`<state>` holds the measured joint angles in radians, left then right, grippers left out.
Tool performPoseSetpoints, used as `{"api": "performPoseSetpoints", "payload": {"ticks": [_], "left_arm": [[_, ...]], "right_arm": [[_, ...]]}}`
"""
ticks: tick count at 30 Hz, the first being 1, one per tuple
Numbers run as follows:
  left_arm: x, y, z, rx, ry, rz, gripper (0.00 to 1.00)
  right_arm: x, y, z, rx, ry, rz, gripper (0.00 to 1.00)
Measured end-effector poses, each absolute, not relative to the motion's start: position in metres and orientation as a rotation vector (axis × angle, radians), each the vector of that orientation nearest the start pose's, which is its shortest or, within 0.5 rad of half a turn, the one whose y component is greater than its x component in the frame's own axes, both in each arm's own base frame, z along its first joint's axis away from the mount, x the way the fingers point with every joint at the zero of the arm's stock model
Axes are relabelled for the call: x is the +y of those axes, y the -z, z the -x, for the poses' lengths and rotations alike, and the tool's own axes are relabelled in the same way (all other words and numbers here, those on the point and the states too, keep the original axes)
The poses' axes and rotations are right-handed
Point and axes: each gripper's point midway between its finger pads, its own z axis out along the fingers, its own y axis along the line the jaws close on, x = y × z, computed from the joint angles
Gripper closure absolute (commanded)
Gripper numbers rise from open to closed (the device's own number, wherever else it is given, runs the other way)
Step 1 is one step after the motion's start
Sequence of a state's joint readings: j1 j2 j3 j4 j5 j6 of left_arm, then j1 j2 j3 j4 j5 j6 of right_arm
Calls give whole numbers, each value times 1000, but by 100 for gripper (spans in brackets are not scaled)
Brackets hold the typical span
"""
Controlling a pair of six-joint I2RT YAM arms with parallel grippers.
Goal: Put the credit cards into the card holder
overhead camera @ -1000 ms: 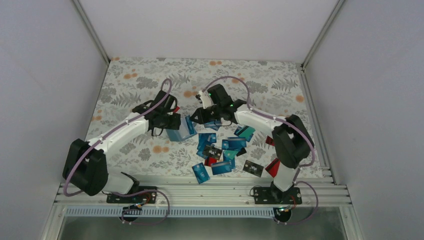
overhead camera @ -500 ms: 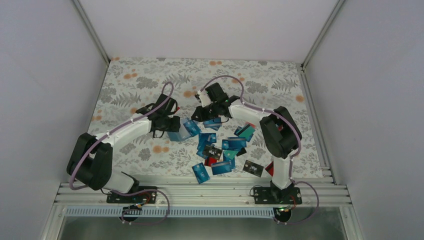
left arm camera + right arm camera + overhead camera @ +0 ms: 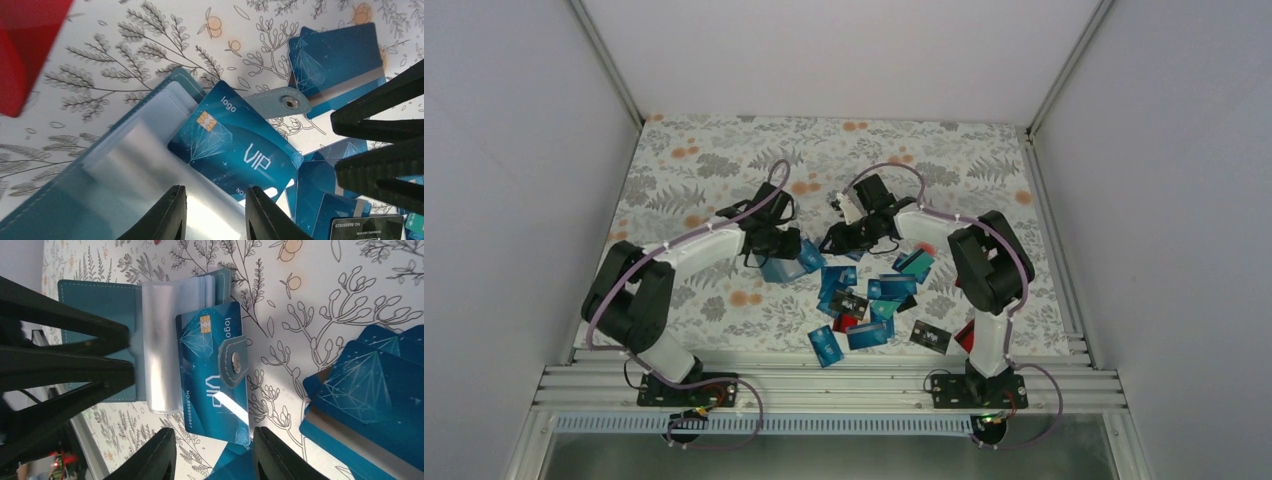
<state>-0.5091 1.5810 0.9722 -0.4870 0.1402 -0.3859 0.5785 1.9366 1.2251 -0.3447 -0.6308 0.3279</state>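
Note:
The teal card holder (image 3: pixel 95 300) lies open on the floral table, its clear sleeves (image 3: pixel 150 165) fanned up. One blue VIP credit card (image 3: pixel 215 370) sits part way into a sleeve, under the snap tab (image 3: pixel 277 102). My left gripper (image 3: pixel 215 215) is over the sleeves with its jaws a little apart and nothing clearly pinched; its fingertips (image 3: pixel 127 342) touch the sleeve bundle. My right gripper (image 3: pixel 215 460) is open just behind the card's free end, not touching it. Several more credit cards (image 3: pixel 864 300) lie in a loose pile nearby. The holder (image 3: pixel 784 265) lies between both grippers.
Two blue cards (image 3: pixel 370 390) overlap on the cloth right of the holder. A red blurred shape (image 3: pixel 25 45) fills the left wrist view's top left corner. Red and black cards (image 3: pixel 969 335) lie near the right arm's base. White walls close in the table.
My right gripper has opened and let go of the VIP card, which stays in the holder. My left gripper has narrowed and moved right onto the holder's sleeves.

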Motion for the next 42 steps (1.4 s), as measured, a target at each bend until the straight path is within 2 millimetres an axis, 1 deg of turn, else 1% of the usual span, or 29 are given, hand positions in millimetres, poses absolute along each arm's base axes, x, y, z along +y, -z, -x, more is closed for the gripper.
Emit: {"api": "performPoseSetpoints", "payload": {"ticks": [3,6,10,12,14,19,22,29,36,42], "left_arm": [[-207,-59,-311,2750,470,-225,79],[-210,-50,-311,2770,478,-219,81],[-211,-38,-312,2793,477,-211,85],[-212,-35,-313,2792,481,-211,87],[-213,-33,-313,2788,484,-211,88],[-212,-24,-309,2795,492,-206,90],[-213,-23,-310,2783,511,-197,90],[-217,-23,-311,2749,556,-175,91],[-218,-24,-311,2736,578,-152,91],[-212,-26,-306,2744,553,-122,89]], "right_arm": [[329,-58,-314,2697,-1169,575,60],[329,-51,-311,2714,-1212,571,60],[330,-36,-307,2758,-1253,554,60],[331,-29,-302,2782,-1290,546,61],[334,-29,-302,2781,-1319,547,62],[341,-28,-299,2781,-1422,546,69],[343,-27,-296,2784,-1486,533,73],[340,-24,-297,2813,-1556,461,95],[340,-27,-298,2801,-1593,452,96],[334,-27,-299,2799,-1598,435,95]]}}
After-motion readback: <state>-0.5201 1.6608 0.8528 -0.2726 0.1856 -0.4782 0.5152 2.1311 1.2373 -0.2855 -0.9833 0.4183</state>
